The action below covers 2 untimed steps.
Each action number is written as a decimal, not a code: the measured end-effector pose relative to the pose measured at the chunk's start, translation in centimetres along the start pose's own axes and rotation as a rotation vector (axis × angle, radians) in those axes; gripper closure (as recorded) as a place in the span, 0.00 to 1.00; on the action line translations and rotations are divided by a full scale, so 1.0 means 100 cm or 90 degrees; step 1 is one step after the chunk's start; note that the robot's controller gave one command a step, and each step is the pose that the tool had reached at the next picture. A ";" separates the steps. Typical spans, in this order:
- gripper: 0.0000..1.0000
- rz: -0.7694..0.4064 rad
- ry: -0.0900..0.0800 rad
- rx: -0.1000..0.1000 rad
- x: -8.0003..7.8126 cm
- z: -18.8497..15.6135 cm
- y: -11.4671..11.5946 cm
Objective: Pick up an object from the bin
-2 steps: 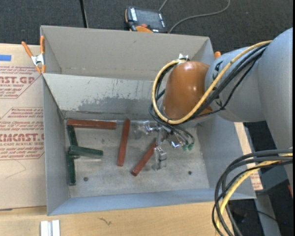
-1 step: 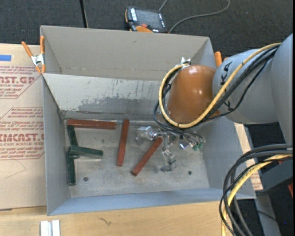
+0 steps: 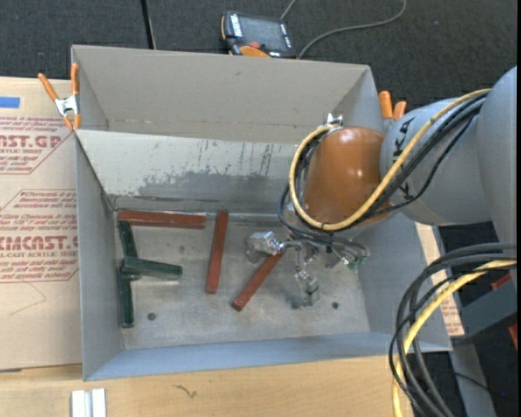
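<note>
Now, in the camera view, your gripper (image 3: 306,278) sits low, right of centre in the bin (image 3: 191,320), just beside the upper end of a slanted red-brown stick (image 3: 257,282). You cannot tell whether it is spread or closed. Straddle that stick across its narrow width. The scuffed metal floor looks slippery, and the right wall is near.

We count three reddish-brown flat rectangular bars (image 3: 161,221), lying at ten o'clock, near the middle and toward four o'clock, and three dark green flat bars (image 3: 126,287) at nine o'clock.
</note>
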State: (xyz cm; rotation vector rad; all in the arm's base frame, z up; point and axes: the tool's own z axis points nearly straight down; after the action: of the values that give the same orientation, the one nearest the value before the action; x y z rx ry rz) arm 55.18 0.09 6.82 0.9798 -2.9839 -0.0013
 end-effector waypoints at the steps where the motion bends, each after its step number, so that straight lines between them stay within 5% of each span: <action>1: 0.00 0.001 -0.001 0.001 -0.001 0.000 0.001; 2: 1.00 0.000 -0.002 0.001 -0.001 -0.001 0.000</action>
State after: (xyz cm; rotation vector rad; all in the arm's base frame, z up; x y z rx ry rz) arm 55.26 0.19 6.91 0.9799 -2.9877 0.0000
